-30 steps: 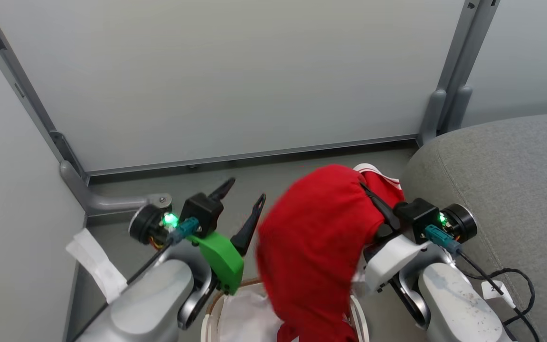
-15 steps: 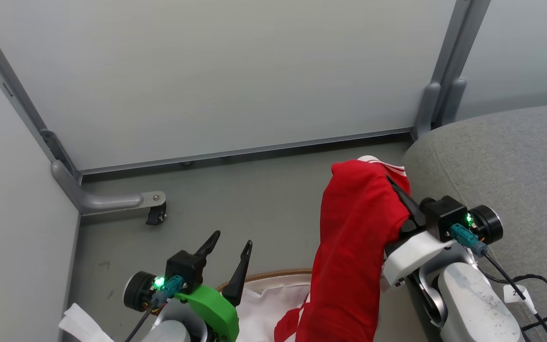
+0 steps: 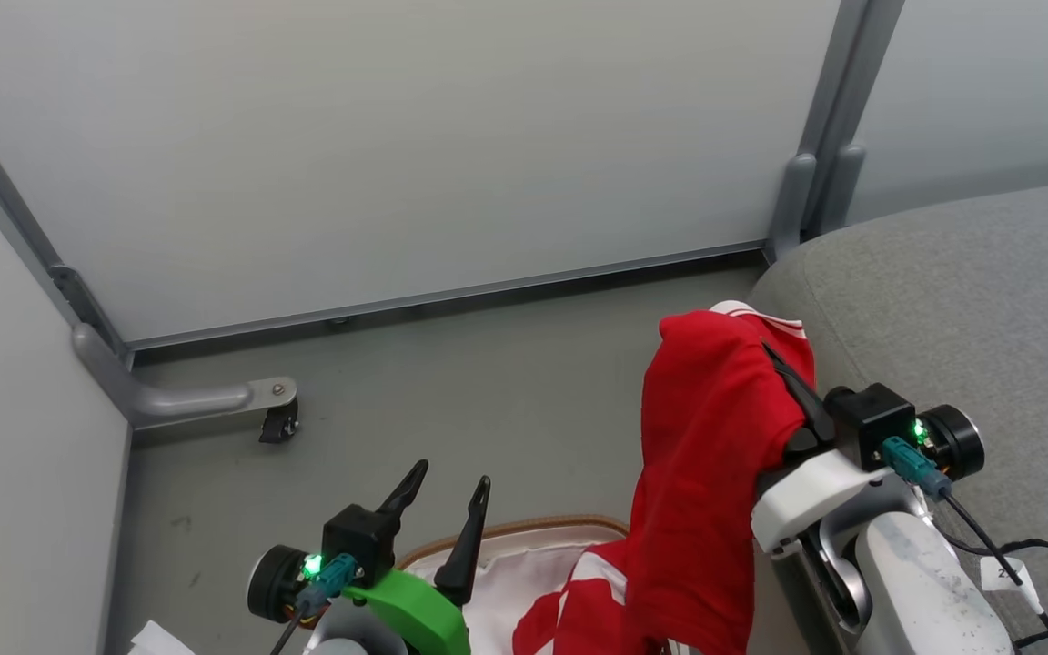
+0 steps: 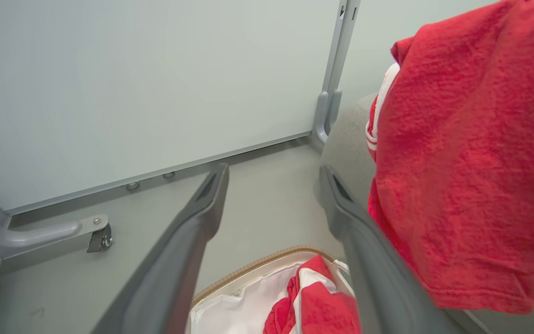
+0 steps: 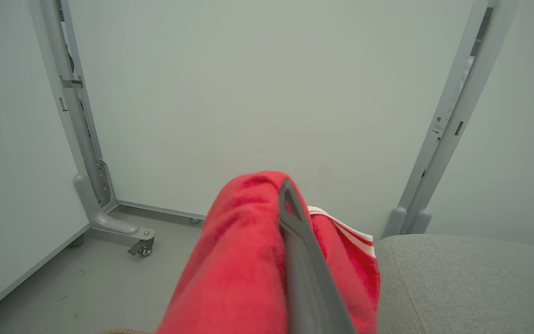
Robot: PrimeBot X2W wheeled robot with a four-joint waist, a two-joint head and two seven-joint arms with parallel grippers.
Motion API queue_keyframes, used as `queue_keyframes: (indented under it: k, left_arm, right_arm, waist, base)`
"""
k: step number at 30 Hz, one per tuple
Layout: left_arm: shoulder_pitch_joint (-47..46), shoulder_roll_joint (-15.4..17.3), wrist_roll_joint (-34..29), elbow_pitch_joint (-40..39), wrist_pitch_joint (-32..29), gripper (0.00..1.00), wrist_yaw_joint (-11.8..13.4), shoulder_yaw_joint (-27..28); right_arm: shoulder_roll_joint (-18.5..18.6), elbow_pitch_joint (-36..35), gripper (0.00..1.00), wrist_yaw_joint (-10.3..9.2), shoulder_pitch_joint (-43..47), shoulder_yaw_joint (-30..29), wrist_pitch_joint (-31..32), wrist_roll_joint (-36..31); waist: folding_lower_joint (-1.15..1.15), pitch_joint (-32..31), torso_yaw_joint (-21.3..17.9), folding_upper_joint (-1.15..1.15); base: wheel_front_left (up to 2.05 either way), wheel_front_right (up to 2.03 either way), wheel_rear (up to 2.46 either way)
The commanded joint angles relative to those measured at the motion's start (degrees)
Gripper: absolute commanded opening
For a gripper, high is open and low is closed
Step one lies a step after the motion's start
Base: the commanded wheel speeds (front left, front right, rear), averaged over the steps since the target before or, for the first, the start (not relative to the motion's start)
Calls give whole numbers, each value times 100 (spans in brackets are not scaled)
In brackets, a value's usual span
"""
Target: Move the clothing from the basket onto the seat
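While the red garment (image 3: 706, 473) hangs from your right gripper (image 3: 768, 355), its long axis runs nearly straight down. The top is bunched over the fingers and the lower hem dangles near the right end of the basket (image 3: 524, 529). The jaws are clamped together on a fold of it, with one dark finger showing on top of the cloth. The seat (image 3: 961, 300) lies just to the right of that grip, its rounded grey edge close beside the white-striped trim. So the coming move looks like a short carry rightward and up over the cushion, and your right arm is plainly the nearer one. A second red garment (image 3: 579, 600) lies in the basket on the white liner (image 3: 497, 582), below and to the right of your left gripper (image 3: 452, 475). That gripper's fingers stand wide apart, holding nothing.
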State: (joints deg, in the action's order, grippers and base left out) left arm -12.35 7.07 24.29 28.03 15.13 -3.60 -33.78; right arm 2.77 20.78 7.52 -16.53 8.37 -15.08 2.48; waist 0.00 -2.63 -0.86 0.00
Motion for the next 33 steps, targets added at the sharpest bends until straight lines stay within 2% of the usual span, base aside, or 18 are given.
queue_keyframes:
  k: [1,12,18,26,33]
  left_arm:
    - [95,-21,-79,-47,2,100,-46,75]
    - [128,-266,-491,-230,1,100,-187,386]
    - [31,-337,-646,-261,0,100,-263,409]
    - [-55,-359,-837,-249,0,100,-331,449]
    - [-191,-368,-935,-239,0,100,-363,428]
  right_arm:
    - [21,-40,0,-6,-32,21,-14,-57]
    - [22,-102,0,-7,-178,-114,-14,-347]
    - [20,-131,0,-6,-159,-308,-14,-410]
    - [18,-201,0,-6,-184,-526,-14,-409]
    - [19,-165,0,-6,-455,-765,-14,-519]
  waist:
    - [0,46,-193,0]
    - [0,380,-1387,0]
    - [0,576,-1879,0]
    - [0,786,-2185,0]
    - [0,1073,-2094,0]
  base:
    - [0,0,0]
    - [0,0,0]
    - [0,0,0]
    - [0,0,0]
    - [0,0,0]
